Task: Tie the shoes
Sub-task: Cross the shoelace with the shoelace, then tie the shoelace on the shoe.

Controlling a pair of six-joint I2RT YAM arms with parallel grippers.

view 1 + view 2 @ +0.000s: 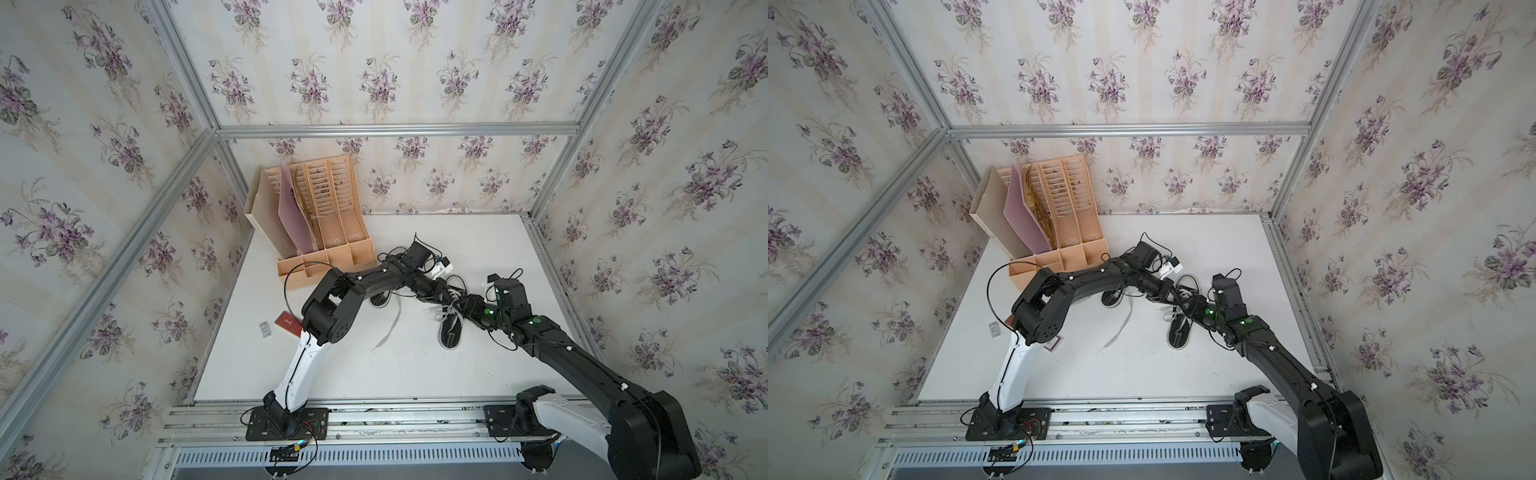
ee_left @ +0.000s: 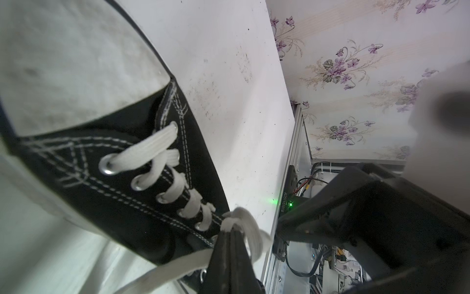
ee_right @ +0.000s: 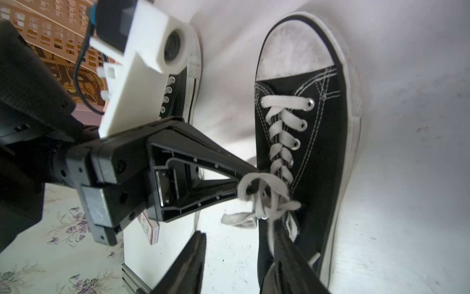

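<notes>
One black shoe [image 3: 305,127] with a white toe lies on the white bench [image 1: 478,249], a bit toward 3 o'clock from the middle. Its lace [image 2: 248,221] makes a loop by the top holes. The left hand [image 2: 232,233] is pressed together, pinching that loop. The right hand [image 3: 240,233], near the shoe's heel end, is about half open and pinches nothing. The other shoe [image 1: 379,298] sits near the middle, partly under the left arm [image 1: 374,276]. A tan file rack [image 1: 328,232] stands at 11 o'clock. A small red box [image 1: 288,324] lies at 9 o'clock.
</notes>
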